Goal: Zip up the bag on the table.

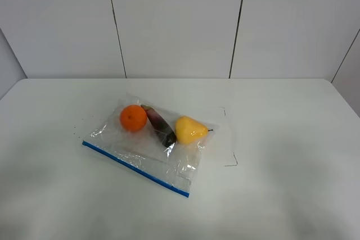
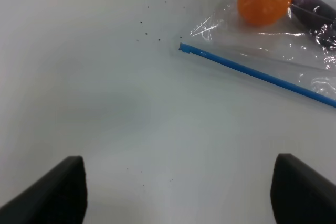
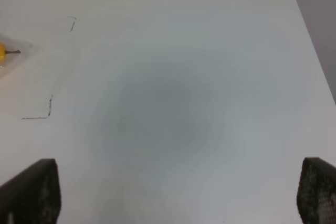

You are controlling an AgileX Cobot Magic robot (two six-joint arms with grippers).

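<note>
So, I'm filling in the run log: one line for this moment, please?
bag: flat on table, untouched | left gripper: open, empty, short of zipper strip | right gripper: open, empty

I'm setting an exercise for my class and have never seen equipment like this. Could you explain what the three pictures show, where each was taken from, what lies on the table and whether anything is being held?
This is a robot with two arms. One picture comes from a camera mounted high, looking down on the white table; the arms are out of its sight. The other two come from cameras on each wrist. The dark shapes at their lower corners are the fingers of the left end effector and the right end effector. Both are open and hold nothing.

On the table lies a clear bag with a blue zipper strip. Inside are an orange, an eggplant and a yellow pear.
</note>
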